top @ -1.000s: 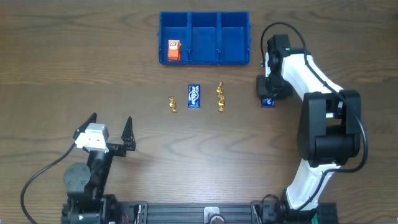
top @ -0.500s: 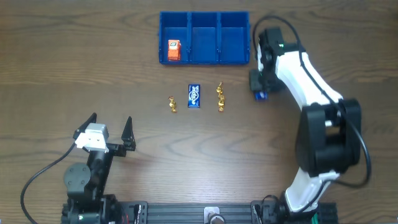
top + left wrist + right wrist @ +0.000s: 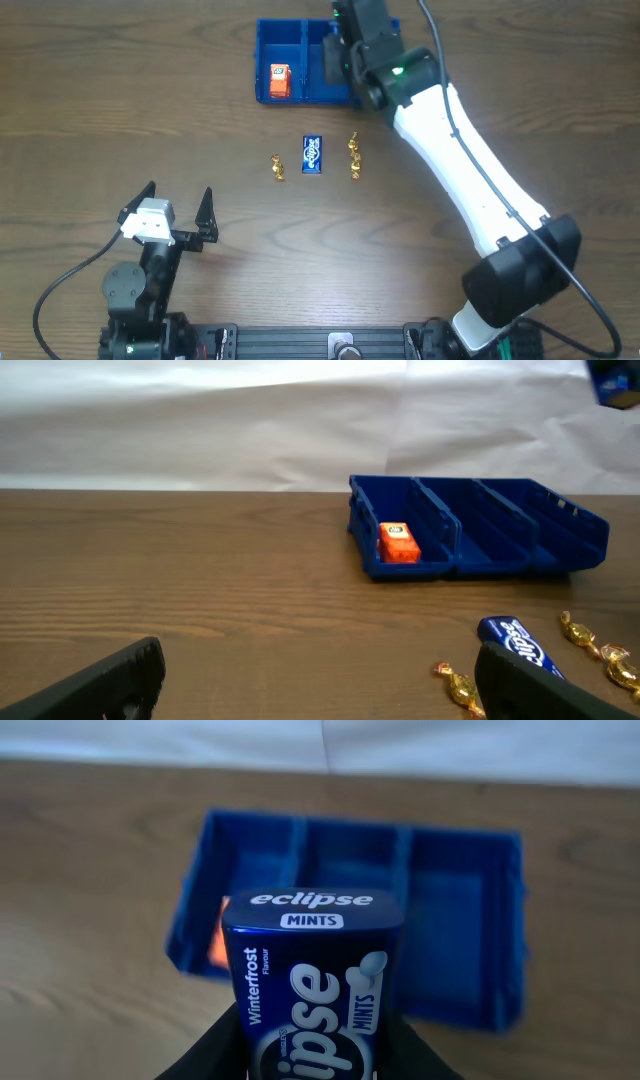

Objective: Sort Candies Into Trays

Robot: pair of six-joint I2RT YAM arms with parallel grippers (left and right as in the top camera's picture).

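Observation:
My right gripper (image 3: 315, 1050) is shut on a dark blue mint box (image 3: 312, 985) and holds it upright in the air, facing the blue three-compartment tray (image 3: 455, 920). From above, the right gripper (image 3: 340, 55) hangs over the tray (image 3: 290, 22) near its middle compartment. An orange candy (image 3: 279, 82) lies in the left compartment. On the table in front of the tray are a second blue mint pack (image 3: 312, 154) and three gold-wrapped candies (image 3: 278, 167) (image 3: 354, 148) (image 3: 356, 169). My left gripper (image 3: 180, 208) stands open near the front left, far from them.
The left wrist view looks across bare wood to the tray (image 3: 500, 565), the orange candy (image 3: 398, 543), the blue pack (image 3: 520, 645) and gold candies (image 3: 455, 682). A white sheet backs the table. Wide free wood surrounds the candies.
The right arm lifted the mint box from the table right of the tray and swung left and up over the tray. The left arm stayed still.

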